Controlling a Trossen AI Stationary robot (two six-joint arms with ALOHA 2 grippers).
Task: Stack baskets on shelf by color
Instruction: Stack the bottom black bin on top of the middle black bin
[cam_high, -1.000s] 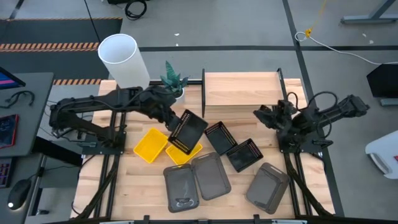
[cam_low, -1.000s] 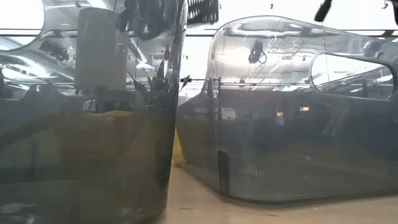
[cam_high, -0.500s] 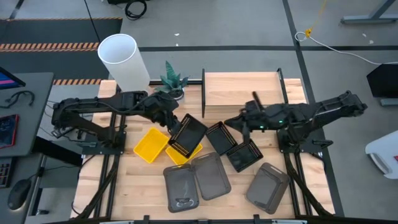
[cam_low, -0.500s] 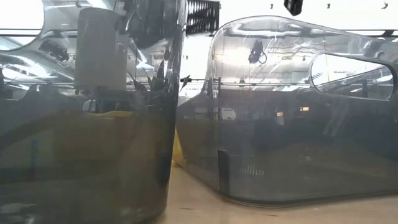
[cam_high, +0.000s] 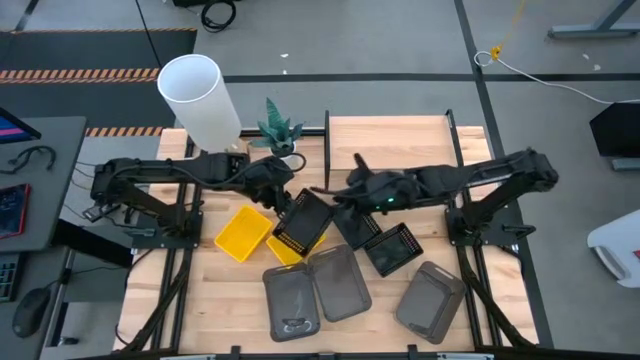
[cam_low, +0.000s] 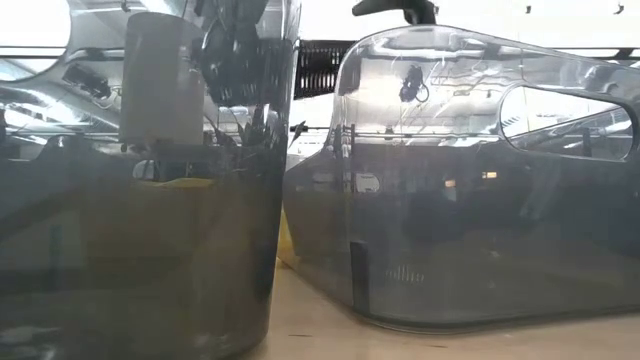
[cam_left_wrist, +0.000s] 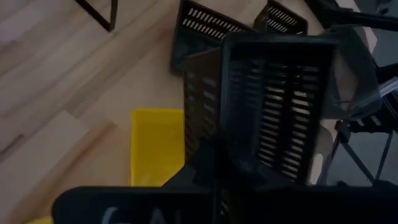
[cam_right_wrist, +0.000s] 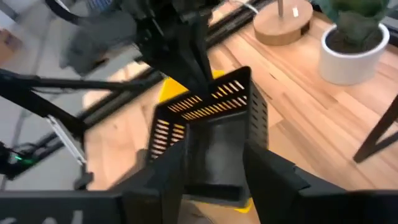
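Grey baskets (cam_high: 342, 288): three along the table's front edge, not yet stacked.
Black mesh basket (cam_high: 303, 220): tilted above a yellow basket (cam_high: 242, 231), clamped in the closed left gripper (cam_high: 283, 197).
Right gripper (cam_high: 335, 190): fingers spread, nearing the mesh basket's far rim; close squarely before the left lets go.
Shelf (cam_high: 388, 146): behind, bare.

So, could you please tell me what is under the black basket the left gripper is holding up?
A yellow basket lies under the black basket on the table; most of it is covered, so its inside cannot be seen.
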